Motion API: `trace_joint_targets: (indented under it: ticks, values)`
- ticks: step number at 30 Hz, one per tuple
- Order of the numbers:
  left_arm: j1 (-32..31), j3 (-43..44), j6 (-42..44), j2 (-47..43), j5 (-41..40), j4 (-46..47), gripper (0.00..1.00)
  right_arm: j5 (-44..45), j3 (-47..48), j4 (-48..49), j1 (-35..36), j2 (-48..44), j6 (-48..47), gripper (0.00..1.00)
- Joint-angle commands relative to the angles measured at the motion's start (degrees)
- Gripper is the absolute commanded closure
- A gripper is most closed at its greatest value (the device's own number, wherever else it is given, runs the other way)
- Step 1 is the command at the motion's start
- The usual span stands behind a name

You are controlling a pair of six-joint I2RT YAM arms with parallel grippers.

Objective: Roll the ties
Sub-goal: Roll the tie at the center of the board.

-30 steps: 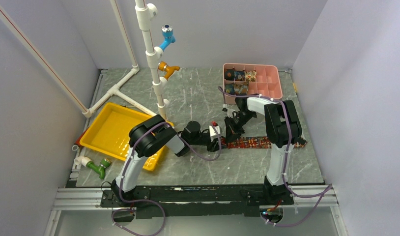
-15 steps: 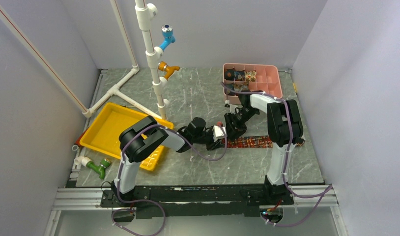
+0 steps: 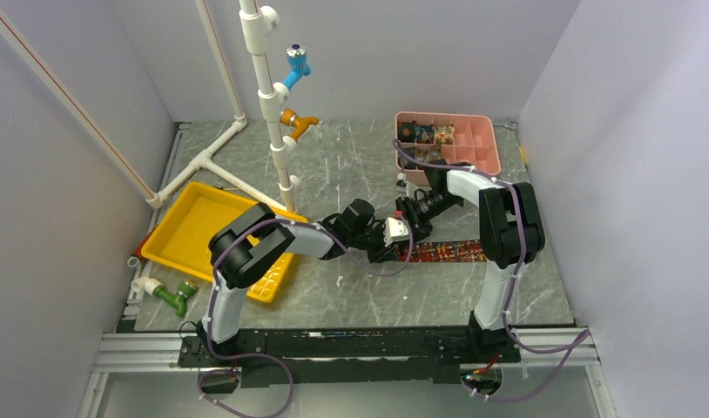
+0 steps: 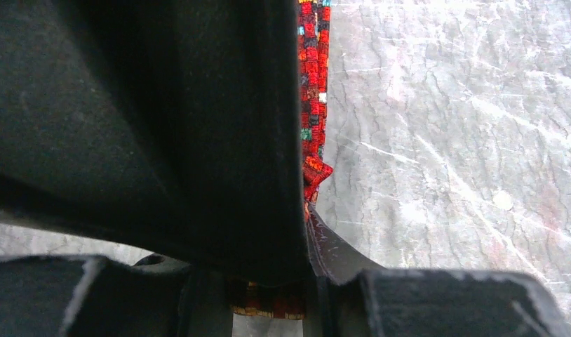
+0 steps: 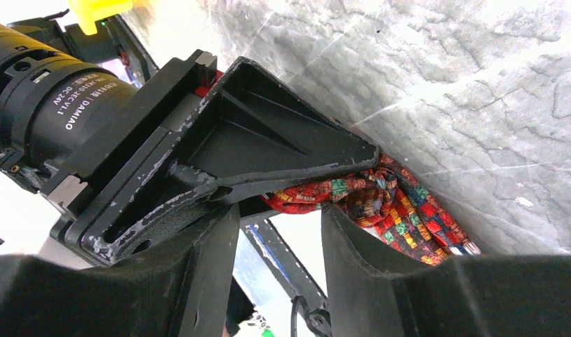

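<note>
Left gripper (image 3: 403,250) pinching tie (image 3: 460,252), long axis left-right

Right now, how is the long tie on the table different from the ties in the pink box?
The long tie lies mostly flat as a strip; the boxed ties are small tight rolls. The long tie rests on the table; the boxed ties sit in pink box compartments. Both have busy colourful patterns.
</note>
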Motion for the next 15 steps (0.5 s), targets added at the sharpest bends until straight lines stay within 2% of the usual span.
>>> trace_joint_targets:
  ticks: [1,7,10,15]
  values:
    - [0.32,-2.32,1.44,5.38,-6.42,-19.31,0.93,3.14,-1.54,4.39,1.31,1.62,2.83,0.52]
    - [0.33,-2.17,1.95,5.59,-5.86,-19.95,0.90,11.29,-1.90,6.34,1.13,5.70,2.97,0.81]
    - [0.34,-2.32,2.21,5.58,-4.85,-19.67,0.88,12.64,-2.81,7.04,-0.22,7.74,2.15,0.99]
    - [0.91,-4.20,2.51,5.09,-1.48,-15.92,0.74,13.41,-4.87,7.85,-3.15,9.51,-0.51,1.00]
